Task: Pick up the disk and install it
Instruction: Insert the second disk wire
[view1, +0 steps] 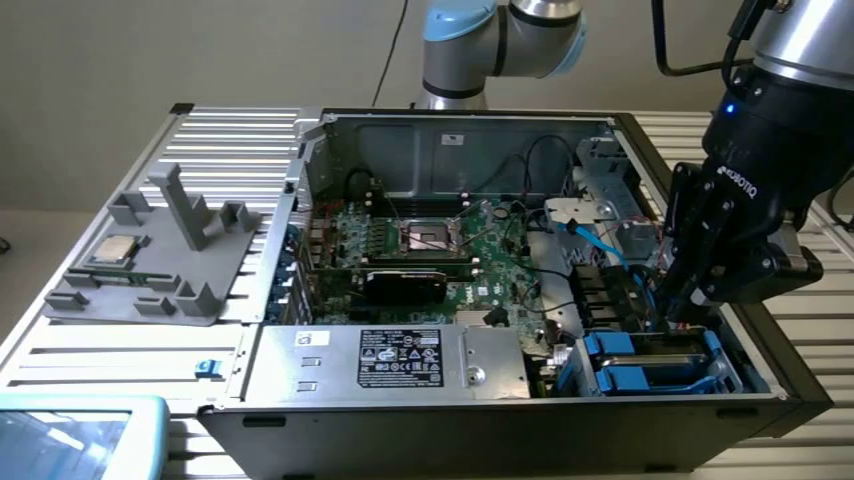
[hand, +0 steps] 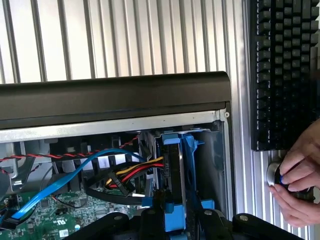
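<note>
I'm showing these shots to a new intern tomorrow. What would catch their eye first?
Probably the open computer case with its green motherboard, filling the middle of the exterior view. Next, the black gripper reaching down over the blue drive carriers at the case's corner on the exterior view's right. A person's hand beside a black keyboard also stands out.

"ROBOTIQ" lettering on hand (view1: 694, 295) body.

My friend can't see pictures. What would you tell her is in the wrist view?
The gripper sits low over the disk, which stands on edge in its blue carrier in the corner bay of an open computer case. Beside it run a blue cable and red and yellow wires; outside the case, a person's hand rests near a black keyboard.
</note>
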